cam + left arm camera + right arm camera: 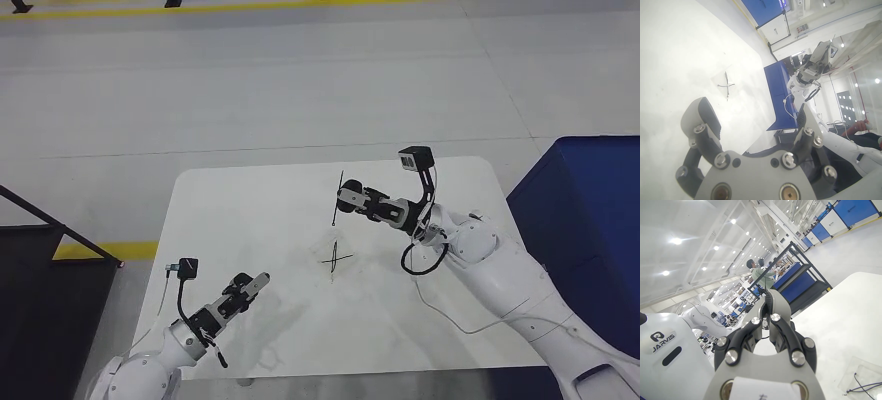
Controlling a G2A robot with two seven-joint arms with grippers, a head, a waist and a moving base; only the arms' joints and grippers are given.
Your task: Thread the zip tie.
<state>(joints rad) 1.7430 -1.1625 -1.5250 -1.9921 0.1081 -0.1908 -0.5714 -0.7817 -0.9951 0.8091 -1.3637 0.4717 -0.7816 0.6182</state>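
My right gripper (346,197) hangs above the far middle of the white table (240,210), shut on a thin black zip tie (335,213) that stands nearly upright. In the right wrist view the fingers (778,302) press together with the tie (765,283) sticking out past them. Three more black zip ties (337,258) lie crossed on a clear plastic sheet (853,370) at the table's middle, also in the left wrist view (727,86). My left gripper (256,285) is near the front left of the table, open and empty, with its fingers (706,111) wide apart.
A blue cabinet (590,220) stands close to the table's right side. A black frame (50,225) stands off the left edge. Bare tabletop lies between the left gripper and the crossed ties.
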